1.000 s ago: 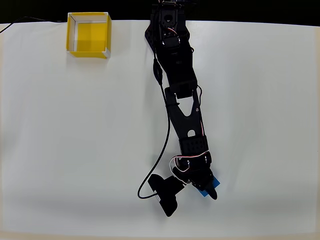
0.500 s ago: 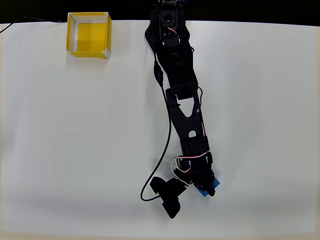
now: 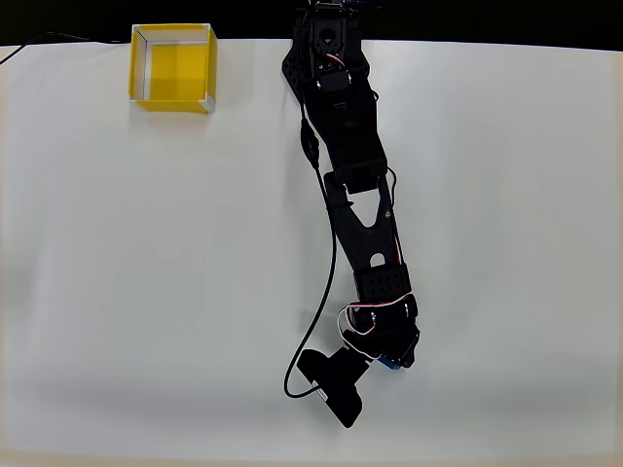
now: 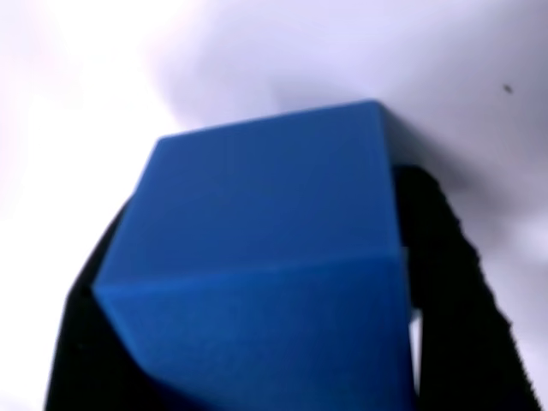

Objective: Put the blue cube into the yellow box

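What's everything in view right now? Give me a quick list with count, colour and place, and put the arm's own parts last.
blue cube: one, bright blue, near the bottom of the overhead view, mostly hidden under the arm's wrist; in the wrist view it sits between the two black jaws, one jaw against each side.
yellow box: one, yellow with whitish inner walls, open-topped, upper left of the overhead view, far from the cube; nothing seen inside.
table: one, white, under everything.
cable: one, black, running down beside the arm and looping near the wrist.
arm: one, black, reaching from the top edge down toward the bottom of the overhead view.
gripper: one, black, shut on the cube.
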Available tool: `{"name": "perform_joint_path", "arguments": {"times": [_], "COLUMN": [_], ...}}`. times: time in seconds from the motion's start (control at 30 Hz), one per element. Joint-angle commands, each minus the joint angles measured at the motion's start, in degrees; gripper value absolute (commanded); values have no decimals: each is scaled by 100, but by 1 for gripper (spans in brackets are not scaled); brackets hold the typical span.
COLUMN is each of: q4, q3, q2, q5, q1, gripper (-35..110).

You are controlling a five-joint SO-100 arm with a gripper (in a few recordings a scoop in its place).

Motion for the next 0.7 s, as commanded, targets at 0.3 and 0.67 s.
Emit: {"name": "perform_joint_path", "arguments": {"times": [0.3,0.67], "q4": [791,114], "q3": [299,3331], "q2": [4192,6486], "q5": [-1951,-3340], "q1": [369,3041], "gripper": [14,11]}}
